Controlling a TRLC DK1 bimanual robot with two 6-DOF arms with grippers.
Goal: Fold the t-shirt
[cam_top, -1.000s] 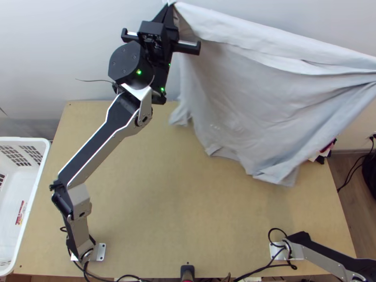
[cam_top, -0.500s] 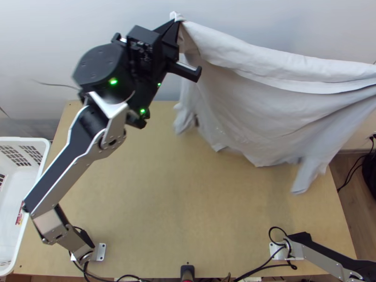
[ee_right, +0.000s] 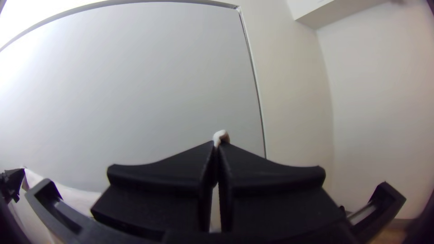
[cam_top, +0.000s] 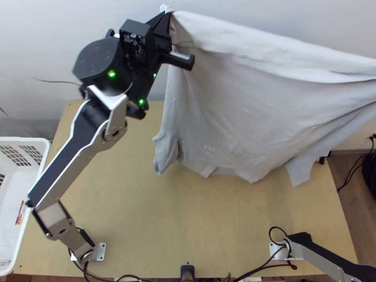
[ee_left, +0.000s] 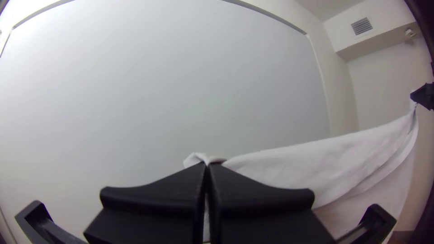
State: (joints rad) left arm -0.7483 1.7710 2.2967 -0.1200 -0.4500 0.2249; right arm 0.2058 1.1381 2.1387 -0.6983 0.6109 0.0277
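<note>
Shirt (cam_top: 254, 113) hangs over table (cam_top: 188, 216), 12 to 2 o'clock in top view; left gripper (ee_left: 207, 165) and right gripper (ee_right: 217, 144) pinch its top ends, likely so gravity straightens it before laydown.

T-shirt (cam_top: 244, 98): matt cloth, creased. Tabletop (cam_top: 188, 221): smooth matt wood. Basket (cam_top: 23, 139): smooth, hard-looking plastic.

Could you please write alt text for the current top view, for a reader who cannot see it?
A pale grey t-shirt hangs spread over the far part of a light wooden table, one upper corner pinched by the left gripper, its other side running past the picture's right edge. A white basket is at the far left.
</note>
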